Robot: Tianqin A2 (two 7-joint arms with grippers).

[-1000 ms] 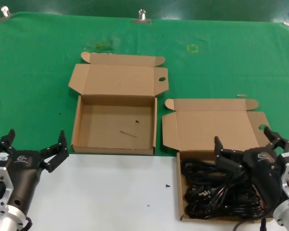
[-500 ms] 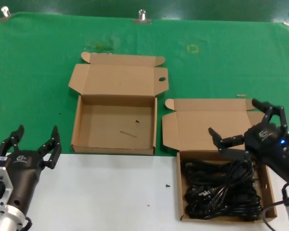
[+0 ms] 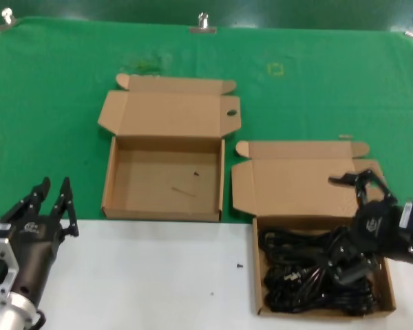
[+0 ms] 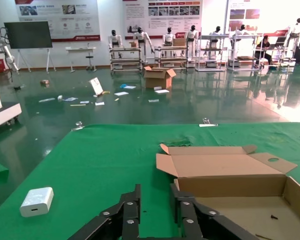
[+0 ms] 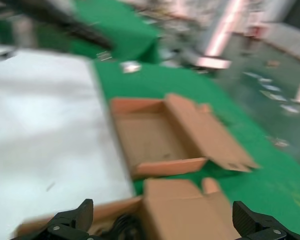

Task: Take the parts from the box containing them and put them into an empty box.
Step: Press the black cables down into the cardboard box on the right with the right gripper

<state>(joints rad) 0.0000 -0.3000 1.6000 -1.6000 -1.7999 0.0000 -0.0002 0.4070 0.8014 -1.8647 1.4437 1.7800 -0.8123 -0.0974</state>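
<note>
The tangled bundle of thin glossy black power cords lies in the shallow brown cardboard box with the plain floor at the worktop's four-o'clock corner, its long run stretching from nine o'clock to three o'clock across the box. The right claw hangs spread wide directly over the three-o'clock end of that bundle, so the cords lie straight below it and it is by far the nearer arm. The speck-floored empty brown cardboard box sits toward ten o'clock from the cords, while the left claw, jaws narrowed, waits at eight o'clock.
</note>
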